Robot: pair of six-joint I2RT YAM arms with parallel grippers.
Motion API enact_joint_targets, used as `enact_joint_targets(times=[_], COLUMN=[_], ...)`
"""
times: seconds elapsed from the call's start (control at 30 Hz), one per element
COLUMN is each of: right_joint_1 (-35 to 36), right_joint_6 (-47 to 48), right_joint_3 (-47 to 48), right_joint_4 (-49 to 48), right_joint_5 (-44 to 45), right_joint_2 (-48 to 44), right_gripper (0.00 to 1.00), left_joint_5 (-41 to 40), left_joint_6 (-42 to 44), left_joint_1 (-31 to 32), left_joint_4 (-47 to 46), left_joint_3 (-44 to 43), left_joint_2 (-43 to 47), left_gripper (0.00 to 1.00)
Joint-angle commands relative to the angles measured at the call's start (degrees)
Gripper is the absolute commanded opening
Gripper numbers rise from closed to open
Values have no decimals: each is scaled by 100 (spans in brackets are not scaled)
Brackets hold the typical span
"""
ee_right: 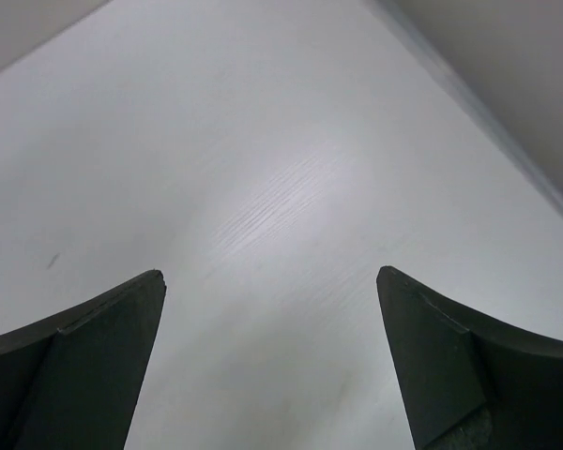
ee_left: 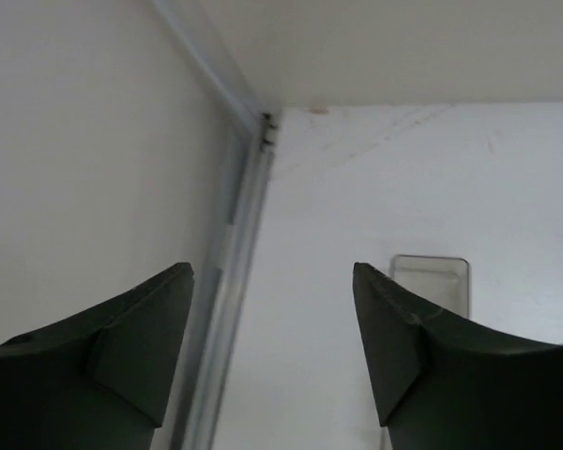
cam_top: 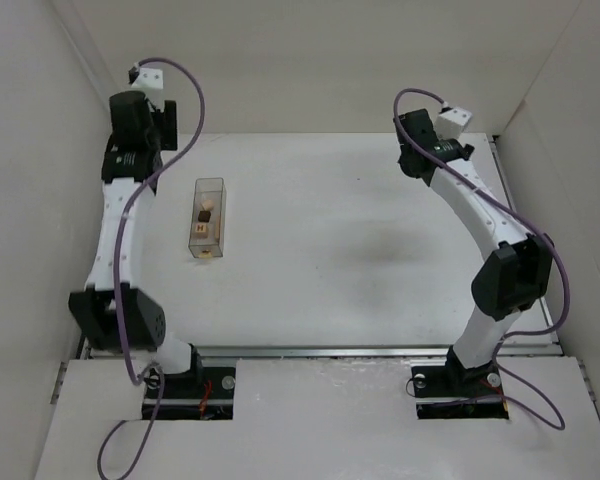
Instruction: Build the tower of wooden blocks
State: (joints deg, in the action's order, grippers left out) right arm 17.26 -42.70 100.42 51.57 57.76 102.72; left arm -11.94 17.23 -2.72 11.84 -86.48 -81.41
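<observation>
The wooden pieces lie inside a clear plastic box (cam_top: 208, 218) on the left half of the table. In it I see a pale tan block (cam_top: 208, 203), a smaller dark brown cube (cam_top: 204, 215) right below it, and another tan piece (cam_top: 200, 233). My left gripper (cam_top: 133, 152) is at the back left, left of and beyond the box, open and empty. In the left wrist view one end of the box (ee_left: 432, 274) shows behind the right finger (ee_left: 394, 337); no blocks can be made out there. My right gripper (cam_top: 422, 160) is at the back right, open and empty, over bare table.
White walls enclose the table on the left, back and right. A metal rail (ee_left: 233, 281) runs along the foot of the left wall to the corner. A metal strip (cam_top: 320, 351) crosses the near table edge ahead of the arm bases.
</observation>
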Motion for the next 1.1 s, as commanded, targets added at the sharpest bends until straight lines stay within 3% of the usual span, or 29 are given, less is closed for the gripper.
enact_joint_targets(times=[0.0, 0.1, 0.37, 0.67, 0.8, 0.93, 1.07], right_joint_1=[-21, 41, 348, 401, 401, 401, 401], right_joint_6=[2583, 2582, 2248, 2380, 2442, 2442, 2442], right_joint_3=[-321, -470, -1401, -1570, -1674, -1745, -1851], right_joint_4=[-2001, -2011, -1931, -1932, -1932, -1932, -1932], right_joint_5=[-3636, -4377, -4396, -4186, -4185, -4132, -4079], right_joint_2=[-445, -445, -217, -216, -278, -410, -463], right_gripper=[100, 100, 100, 100, 100, 100, 100], left_joint_5=[1027, 1211, 449, 87, 34, 26, -193], left_joint_6=[-710, -1002, -1441, -1548, -1442, -1442, -1442], left_joint_1=[-18, -18, 281, 281, 281, 281, 342], left_joint_4=[3038, 3334, 2816, 2447, 2385, 2280, 2218], left_joint_3=[-982, -1451, -792, -625, -572, -572, -633], left_joint_2=[-1410, -2264, -2854, -3268, -3496, -3628, -3681], left_gripper=[64, 64, 65, 31, 25, 3, 0])
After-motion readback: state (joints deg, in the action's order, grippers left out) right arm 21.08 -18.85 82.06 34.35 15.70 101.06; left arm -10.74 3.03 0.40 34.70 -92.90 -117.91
